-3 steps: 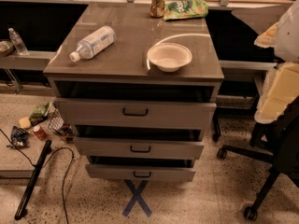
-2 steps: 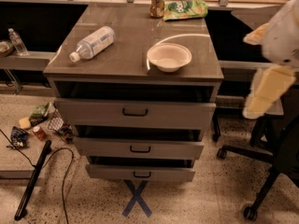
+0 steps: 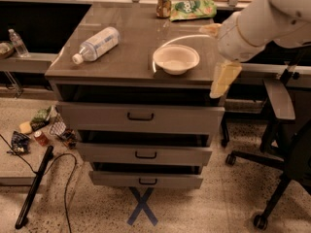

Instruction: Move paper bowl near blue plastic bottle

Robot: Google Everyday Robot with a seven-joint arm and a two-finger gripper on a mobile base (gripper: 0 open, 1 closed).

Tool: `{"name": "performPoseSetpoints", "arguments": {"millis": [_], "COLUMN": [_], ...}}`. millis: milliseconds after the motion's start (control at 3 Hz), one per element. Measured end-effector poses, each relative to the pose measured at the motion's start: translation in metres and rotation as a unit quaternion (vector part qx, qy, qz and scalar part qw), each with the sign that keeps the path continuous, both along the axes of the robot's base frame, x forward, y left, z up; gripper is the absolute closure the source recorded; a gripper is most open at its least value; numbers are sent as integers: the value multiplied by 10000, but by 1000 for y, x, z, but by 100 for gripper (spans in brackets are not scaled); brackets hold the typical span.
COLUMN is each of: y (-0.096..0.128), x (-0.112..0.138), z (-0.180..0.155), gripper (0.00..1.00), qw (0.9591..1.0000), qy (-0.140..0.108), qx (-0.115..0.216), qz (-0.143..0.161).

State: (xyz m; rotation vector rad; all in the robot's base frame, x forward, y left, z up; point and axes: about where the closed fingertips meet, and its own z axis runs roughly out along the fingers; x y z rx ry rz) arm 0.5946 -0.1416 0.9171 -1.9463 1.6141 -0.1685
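Observation:
The white paper bowl (image 3: 176, 58) sits upright on the right half of the grey cabinet top (image 3: 131, 38). The blue plastic bottle (image 3: 96, 44), clear with a white cap and a pale blue label, lies on its side on the left half, cap toward the front. A bare stretch of cabinet top separates the two. My gripper (image 3: 213, 59) hangs on the white arm (image 3: 262, 18) at the cabinet's right edge, just right of the bowl and not touching it. Its cream fingers (image 3: 224, 77) stand apart and hold nothing.
A drink can (image 3: 164, 1) and a green snack bag (image 3: 193, 8) stand at the back of the cabinet top. Three drawers (image 3: 141, 116) stick out below. An office chair (image 3: 282, 106) stands to the right. A small water bottle (image 3: 18, 42) is on a left shelf. Litter (image 3: 43, 130) and a cable lie on the floor.
My arm and gripper have swung in from the far right toward the cabinet's right edge, closer to the bowl. The bowl and bottle have not moved.

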Motion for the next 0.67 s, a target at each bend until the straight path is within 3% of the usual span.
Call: {"name": "performPoseSetpoints", "arguments": {"millis": [333, 667], "y": [-2, 4], "x": [0, 7], "z": [-5, -4], "gripper": [0, 0], "qw": [9999, 9997], "qy": [-4, -168], "qx": [-64, -105], "qz": [105, 172]}}
